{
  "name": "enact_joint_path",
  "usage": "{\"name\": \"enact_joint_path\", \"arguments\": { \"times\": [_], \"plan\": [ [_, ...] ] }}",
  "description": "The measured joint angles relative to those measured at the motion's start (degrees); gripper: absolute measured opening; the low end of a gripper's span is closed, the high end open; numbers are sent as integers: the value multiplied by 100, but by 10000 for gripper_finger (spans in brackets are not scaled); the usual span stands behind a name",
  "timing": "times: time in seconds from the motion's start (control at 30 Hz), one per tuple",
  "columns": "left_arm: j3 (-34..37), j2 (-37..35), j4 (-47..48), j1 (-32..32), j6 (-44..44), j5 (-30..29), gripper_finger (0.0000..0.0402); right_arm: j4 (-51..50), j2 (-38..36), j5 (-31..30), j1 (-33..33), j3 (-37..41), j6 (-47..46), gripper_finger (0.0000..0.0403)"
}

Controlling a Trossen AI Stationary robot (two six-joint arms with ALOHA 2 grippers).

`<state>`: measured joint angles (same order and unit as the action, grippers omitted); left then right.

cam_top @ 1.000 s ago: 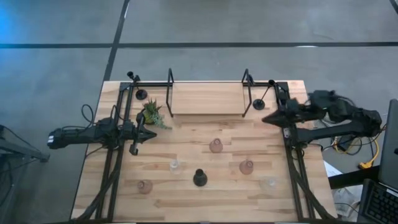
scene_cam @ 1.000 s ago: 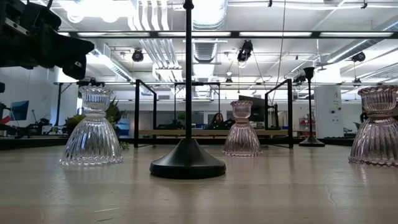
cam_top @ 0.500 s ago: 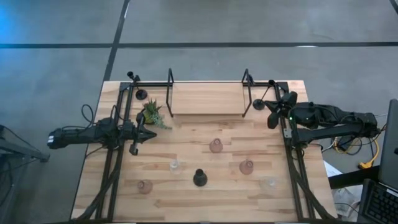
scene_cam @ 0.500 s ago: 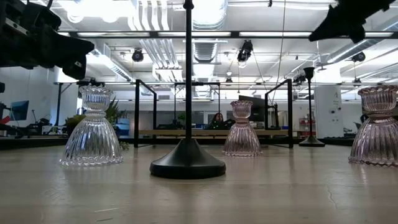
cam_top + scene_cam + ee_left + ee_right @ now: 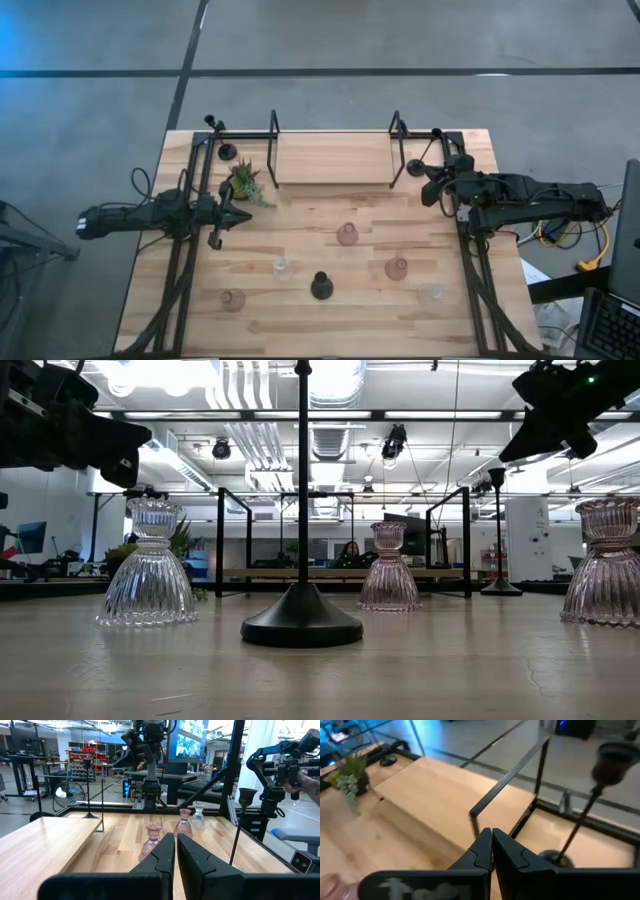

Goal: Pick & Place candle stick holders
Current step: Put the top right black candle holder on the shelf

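Note:
Three slim black candle stick holders stand on their round bases: one in the middle near the front [image 5: 320, 287], one at the far left [image 5: 227, 152], one at the far right [image 5: 415, 168]. Squat glass holders also stand on the table: pink ones [image 5: 347, 235], [image 5: 396, 268], [image 5: 232, 299] and clear ones [image 5: 281, 266], [image 5: 432, 294]. My right gripper [image 5: 428, 188] hangs shut in the air beside the far right black holder [image 5: 600, 780], touching nothing. My left gripper [image 5: 244, 216] waits shut and level at the table's left, near the plant.
A raised wooden shelf [image 5: 330, 160] with black metal end frames [image 5: 273, 150] spans the table's far side. A small spiky green plant [image 5: 245, 183] stands left of it. Black arm mounts run along both table sides. Open wood lies between the glass holders.
My right gripper has come down toward the table's far right corner and has rolled and turned at the wrist, staying shut. It has dropped into the top right of the low view. The candle stick holders and my left arm have kept still.

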<state>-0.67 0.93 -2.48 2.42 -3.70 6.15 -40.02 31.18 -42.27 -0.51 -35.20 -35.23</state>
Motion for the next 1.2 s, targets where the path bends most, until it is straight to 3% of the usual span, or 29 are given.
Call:
{"name": "enact_joint_path", "arguments": {
  "times": [0.23,0.43,0.8,0.93,1.2],
  "plan": [
    [-1,0,0,1,1,-1,23,-340,244,-148,-334,-15,-59,20],
    [-2,0,0,1,1,0,23,-1159,282,-784,-600,286,-895,78],
    [-1,0,2,1,1,-1,23,49,810,-278,-1160,510,-425,184],
    [-2,0,2,-1,1,0,23,206,1350,119,-1596,408,-243,198],
    [-1,0,2,0,1,-1,23,355,2084,298,-2353,359,-153,200]
  ]
}}
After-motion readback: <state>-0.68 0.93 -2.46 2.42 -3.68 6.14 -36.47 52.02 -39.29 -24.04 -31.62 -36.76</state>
